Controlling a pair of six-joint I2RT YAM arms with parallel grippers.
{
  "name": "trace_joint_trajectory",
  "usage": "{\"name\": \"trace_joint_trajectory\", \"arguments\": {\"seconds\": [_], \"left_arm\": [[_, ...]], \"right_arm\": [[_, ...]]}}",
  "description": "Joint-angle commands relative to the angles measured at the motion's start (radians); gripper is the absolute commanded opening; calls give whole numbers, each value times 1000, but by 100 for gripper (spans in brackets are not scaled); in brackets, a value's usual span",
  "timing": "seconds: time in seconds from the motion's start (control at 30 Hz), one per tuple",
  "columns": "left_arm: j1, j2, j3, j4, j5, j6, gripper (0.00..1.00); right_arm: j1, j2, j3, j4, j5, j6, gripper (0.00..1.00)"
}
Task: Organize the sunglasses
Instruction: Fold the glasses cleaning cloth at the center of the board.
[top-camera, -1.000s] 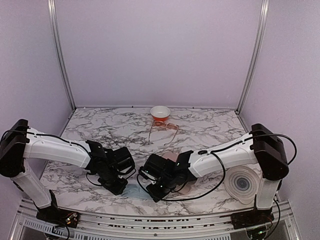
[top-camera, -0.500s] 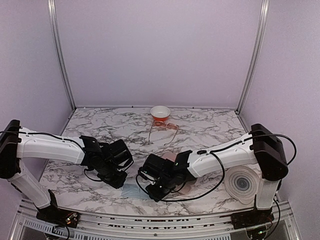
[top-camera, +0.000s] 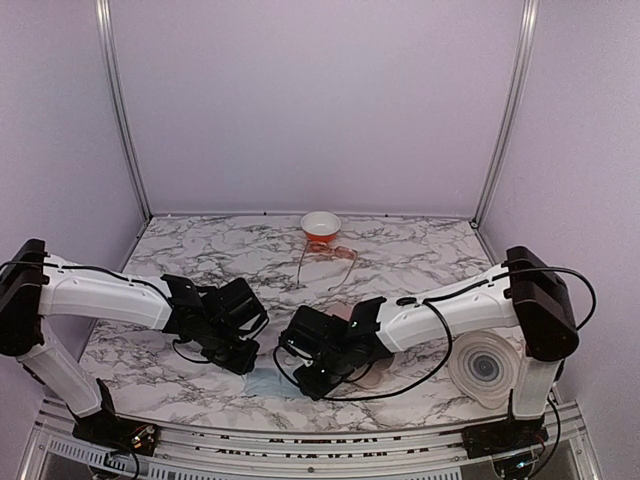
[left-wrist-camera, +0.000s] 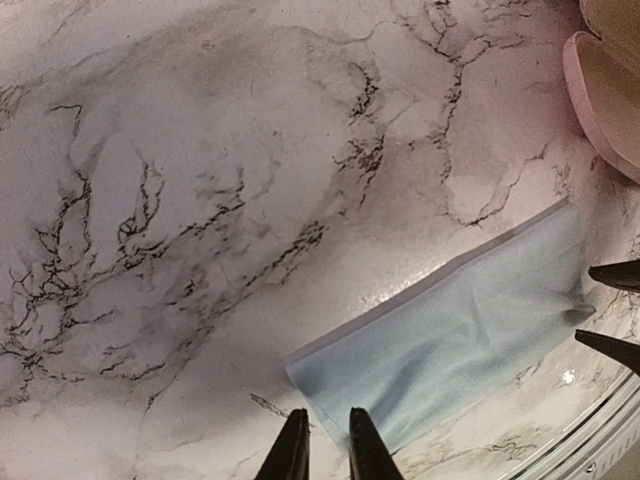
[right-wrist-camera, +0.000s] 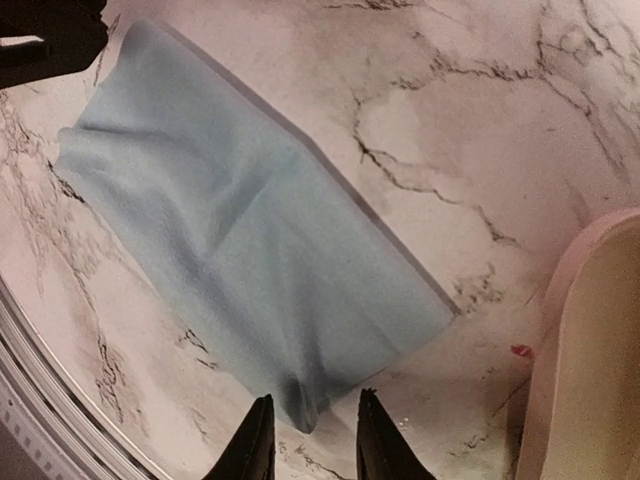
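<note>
Cloth (right-wrist-camera: 250, 250) spreading was judged finished, right claw (right-wrist-camera: 312, 440) seen parted, left claw (left-wrist-camera: 328, 452) nearly together, empty; upper-centre sunglasses (top-camera: 335, 252) probably needed fetching next.

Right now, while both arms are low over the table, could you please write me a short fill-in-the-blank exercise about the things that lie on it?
1. The cloth lying flat on the marble table is light ____.
2. The oblong case beside the cloth is ____ in colour.
3. The sunglasses with orange-brown lenses lie close to a white ____ at the far side of the table.

Missing words: blue; pink; bowl.
</note>
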Motion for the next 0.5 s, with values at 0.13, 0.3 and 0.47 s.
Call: {"name": "trace_joint_trajectory", "arguments": {"seconds": [0.13,0.3,0.47], "left_arm": [[7,33,-31,25,-26,-15,14],[9,39,-33,37,-35,-13,15],[9,55,-27,45,-27,-15,15]], "right_arm": [[10,-57,51,-11,50,-6,24],[24,-62,62,21,53,-26,17],[25,-41,53,51,44,-34,10]]}}
